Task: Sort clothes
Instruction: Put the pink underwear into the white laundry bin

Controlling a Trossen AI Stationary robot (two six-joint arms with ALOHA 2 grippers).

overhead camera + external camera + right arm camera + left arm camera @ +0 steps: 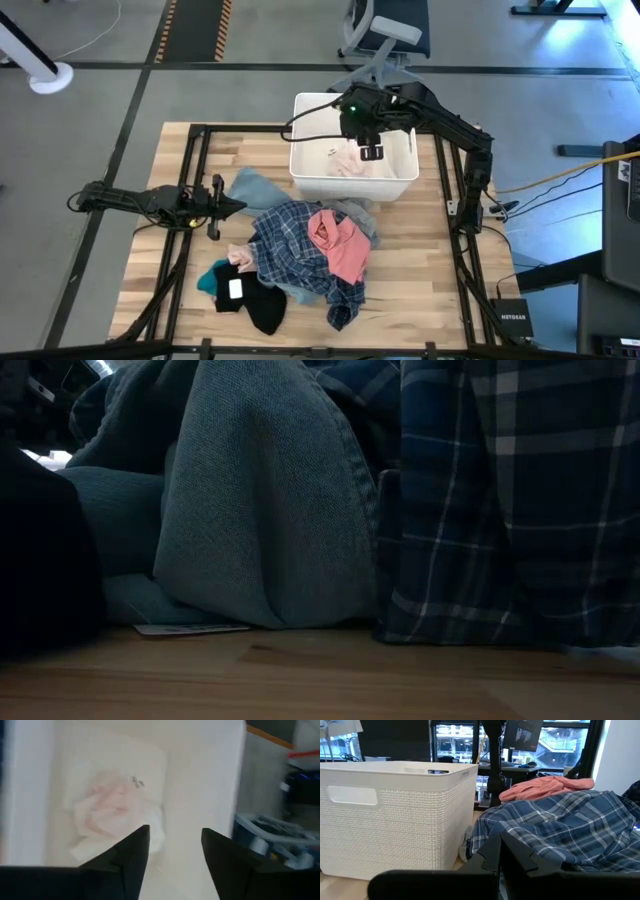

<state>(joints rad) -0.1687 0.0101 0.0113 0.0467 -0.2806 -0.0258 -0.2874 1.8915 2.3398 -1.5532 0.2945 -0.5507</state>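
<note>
Clothes [300, 255] are heaped on the wooden table [420, 290], in front of the white bin [312, 180]. At the far left, the left gripper [236, 206] is held well above the table with its fingers pressed together and nothing between them; its tip is just beside the light blue-grey garment [258, 189] at the heap's left edge. Below it, a teal piece [211, 279] and a black garment [262, 305] are spread at the near left corner of the heap, a white label [236, 289] lying on them. In the middle, the blue-and-white plaid shirt [292, 245] is draped across the heap, and a pink garment [340, 245] is laid over its right side. In the left wrist view the plaid shirt [570, 827] and pink garment [545, 787] are seen beside the bin's woven wall [395, 820]. The low view is filled by blue-grey fabric [270, 510] and plaid [510, 500] resting on the wood. Further right, the right gripper [371, 150] is poised above the bin's inside, fingers [131, 855] parted and empty. Beneath it, a pale pink-and-white garment [117, 815] is lying on the bin floor, clear of the fingers.
</note>
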